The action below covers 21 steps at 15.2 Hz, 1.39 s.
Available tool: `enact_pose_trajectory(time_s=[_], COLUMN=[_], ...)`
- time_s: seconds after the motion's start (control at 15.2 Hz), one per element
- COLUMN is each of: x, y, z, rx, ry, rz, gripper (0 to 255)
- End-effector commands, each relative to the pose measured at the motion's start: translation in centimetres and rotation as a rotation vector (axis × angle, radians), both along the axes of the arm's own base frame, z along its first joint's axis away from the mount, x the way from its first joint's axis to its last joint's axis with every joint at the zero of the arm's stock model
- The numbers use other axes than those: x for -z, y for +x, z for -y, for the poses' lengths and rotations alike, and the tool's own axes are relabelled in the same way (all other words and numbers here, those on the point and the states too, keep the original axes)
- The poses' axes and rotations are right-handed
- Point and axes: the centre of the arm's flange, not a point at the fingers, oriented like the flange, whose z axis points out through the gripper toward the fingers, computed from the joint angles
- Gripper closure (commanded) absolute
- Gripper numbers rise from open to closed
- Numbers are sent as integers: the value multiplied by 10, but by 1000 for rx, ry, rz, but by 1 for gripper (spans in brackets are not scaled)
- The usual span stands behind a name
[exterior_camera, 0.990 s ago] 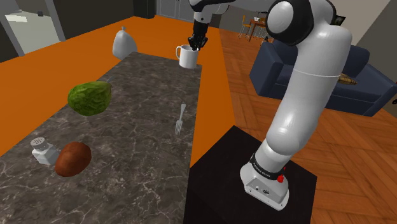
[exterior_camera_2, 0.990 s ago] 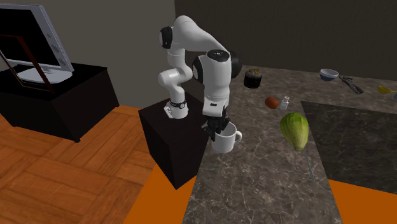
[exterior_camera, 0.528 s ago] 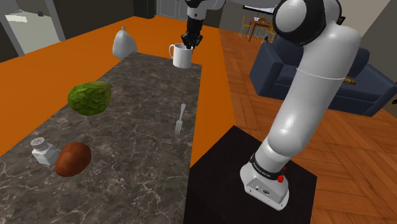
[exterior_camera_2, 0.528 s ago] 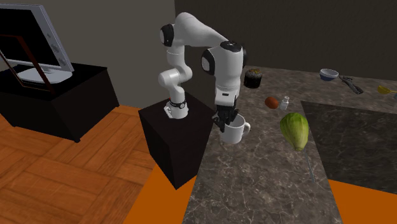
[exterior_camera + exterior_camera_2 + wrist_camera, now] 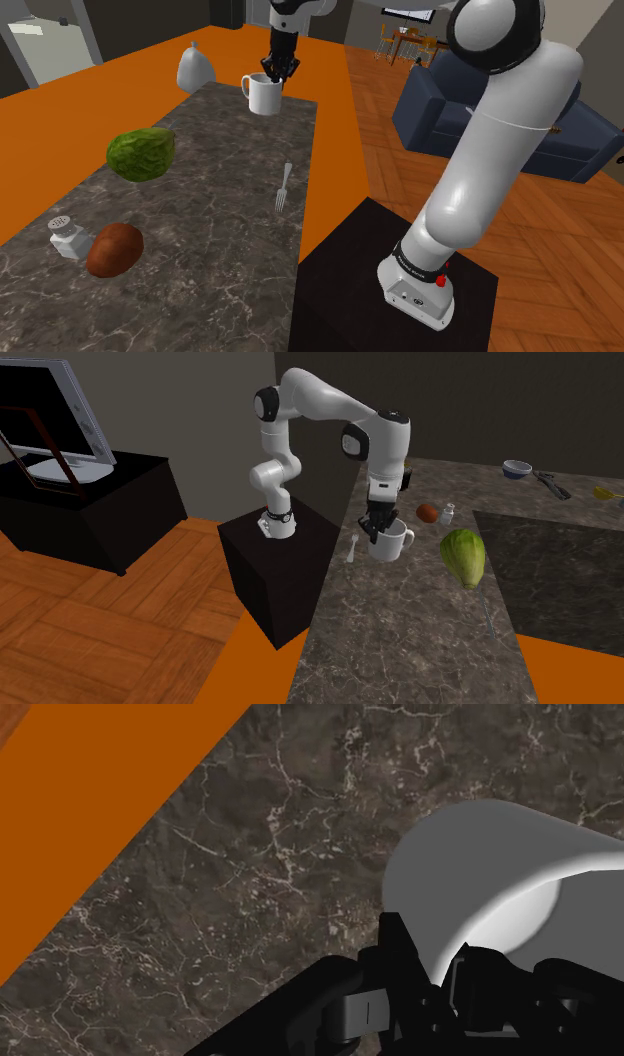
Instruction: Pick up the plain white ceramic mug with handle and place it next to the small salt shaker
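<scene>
Black claw (image 5: pixel 277 68) is pinching the rim of the white mug (image 5: pixel 263 95), one finger reaching inside and one pressing outside. It is holding the mug upright in the air over the dark marbled desk (image 5: pixel 220 230). Well apart, the salt shaker (image 5: pixel 66 238) is standing just beside a brown lump (image 5: pixel 115 249), and a green lettuce head (image 5: pixel 141 153) is lying between mug and shaker.

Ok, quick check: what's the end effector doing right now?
End effector: closed on the rim of the white mug, holding it.
</scene>
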Motion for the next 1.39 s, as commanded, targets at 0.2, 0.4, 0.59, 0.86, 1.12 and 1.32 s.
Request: enact_pose_trajectory(time_s=[0.2,0.4,0.59,0.86,1.12,1.32], x=[-3,-3,-3,-3,-3,-4], y=[-5,-7,-9,-12,-14,-16], z=[-65,-104,-144,-197,-249,-289], rx=[2,2,2,2,2,2], ry=[0,0,0,0,0,0], rz=[1,1,1,1,1,1], gripper=[255,255,255,255,255,255])
